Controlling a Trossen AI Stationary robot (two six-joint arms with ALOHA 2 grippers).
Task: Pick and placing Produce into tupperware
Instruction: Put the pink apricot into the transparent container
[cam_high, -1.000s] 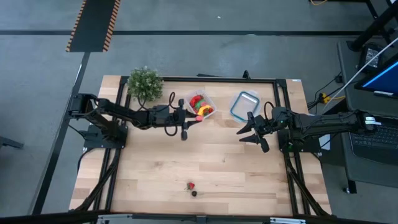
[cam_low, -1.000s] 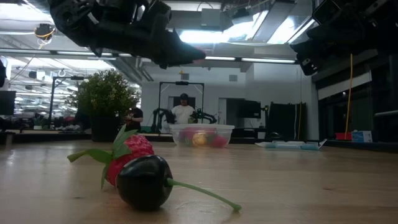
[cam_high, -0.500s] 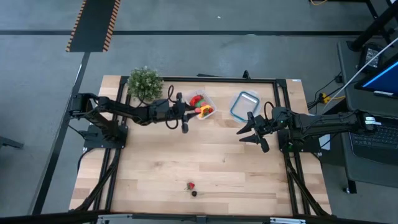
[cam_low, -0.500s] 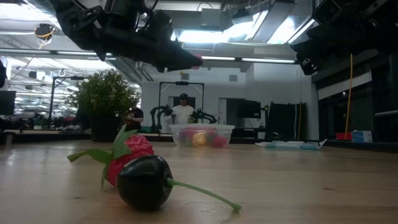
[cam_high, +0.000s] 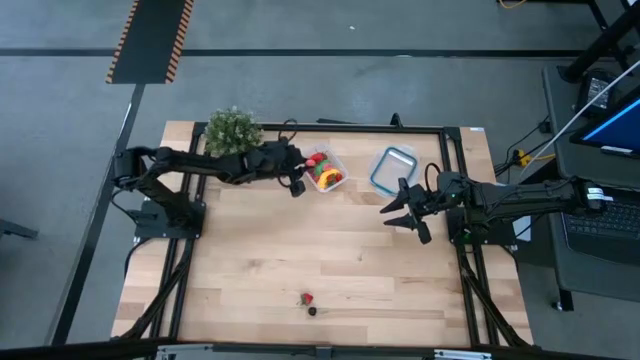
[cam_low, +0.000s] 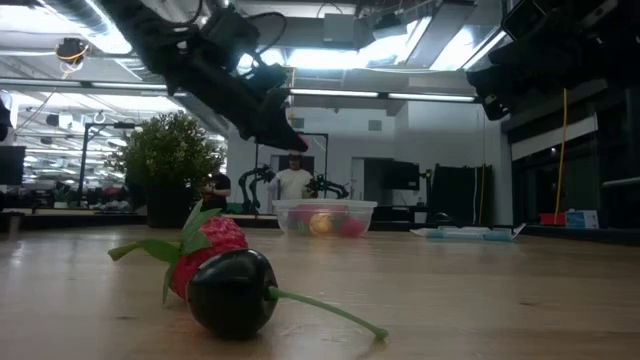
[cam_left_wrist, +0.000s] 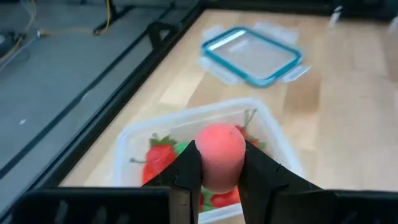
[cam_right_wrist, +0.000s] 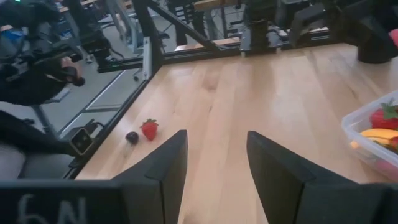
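The only writing that can be read is a chalky "6N" (cam_right_wrist: 42, 208) on the dark housing in the right wrist view; nothing on the bench (cam_high: 330, 260) carries a label.

The left end effector (cam_left_wrist: 217, 167) is closed on a pink-red round toy fruit (cam_left_wrist: 220, 156), pinched between both fingers just above the tupperware (cam_left_wrist: 134, 138). That clear tub sits near the bench's far edge, beside the bushy potted plant (cam_high: 232, 131), with strawberries, something yellow and something green inside it. The lid with the blue rim (cam_high: 392, 168) lies just beside it on the right, close to the dark frame rail along the far edge.

The right end effector (cam_high: 400, 213) hangs over the bench's right side, fingers partly open and holding nothing.

A toy strawberry (cam_high: 307, 298) and a dark cherry (cam_high: 312, 310) lie touching each other near the front edge, well apart from both arms, with broad bare wood between them and the tub. People stand in the room beyond, far behind the bench
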